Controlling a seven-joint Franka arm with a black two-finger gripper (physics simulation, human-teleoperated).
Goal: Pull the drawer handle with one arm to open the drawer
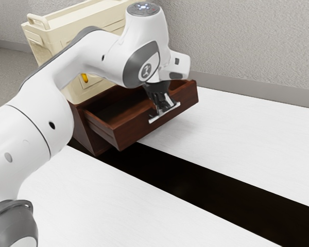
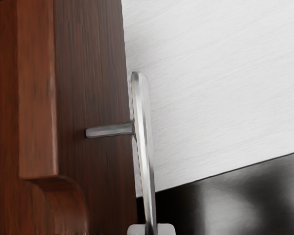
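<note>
White arm (image 1: pixel 33 123) nearest, reaching over the table (image 1: pixel 237 128) | gripper (image 1: pixel 165 106): fingers clamped on the handle (image 1: pixel 154 120) from two sides | handle: on the front of the drawer (image 1: pixel 131 136) | drawer: standing out of its brown cabinet (image 1: pixel 83 133), open.

In the exterior view, the arm (image 1: pixel 38 116) hides part of the cream cabinet (image 1: pixel 62 33) and has its own lower part cropped, while the end effector (image 1: pixel 164 107) covers the middle of the handle (image 1: pixel 154 120). The wrist view's edges cut off the drawer (image 2: pixel 93 58), the desk (image 2: pixel 220 88) and one end of the handle.
</note>
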